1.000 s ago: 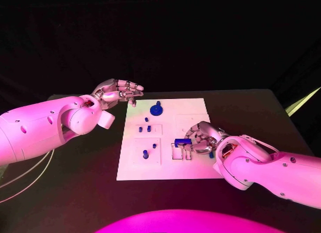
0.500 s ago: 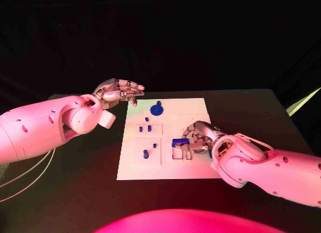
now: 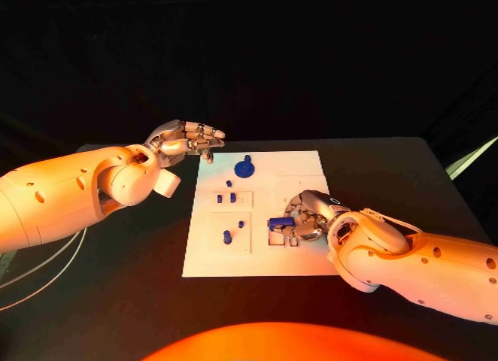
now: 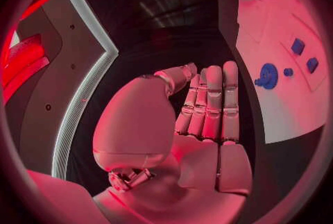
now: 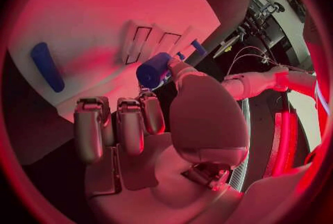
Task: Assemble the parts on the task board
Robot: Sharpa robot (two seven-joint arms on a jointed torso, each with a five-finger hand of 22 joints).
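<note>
Right hand [image 3: 307,216] at frame centre, pinching a blue part [image 3: 280,222] over the board [image 3: 206,259]; left hand [image 3: 187,141] upper left, spread, holding nothing.

One white task board [image 3: 260,259] lies on the dark surface [image 3: 119,301]. On it I count eight blue parts: a large round one [image 3: 244,168] at the far end, a tiny one [image 3: 229,183] just near of it, a pair [image 3: 226,198], a small one [image 3: 241,224], an upright peg [image 3: 226,238], one block [image 3: 280,222] at the right robot hand [image 3: 310,216], and a cylinder near that hand. Two robot hands in all, the left [image 3: 189,140] raised past the board's far left corner.
</note>
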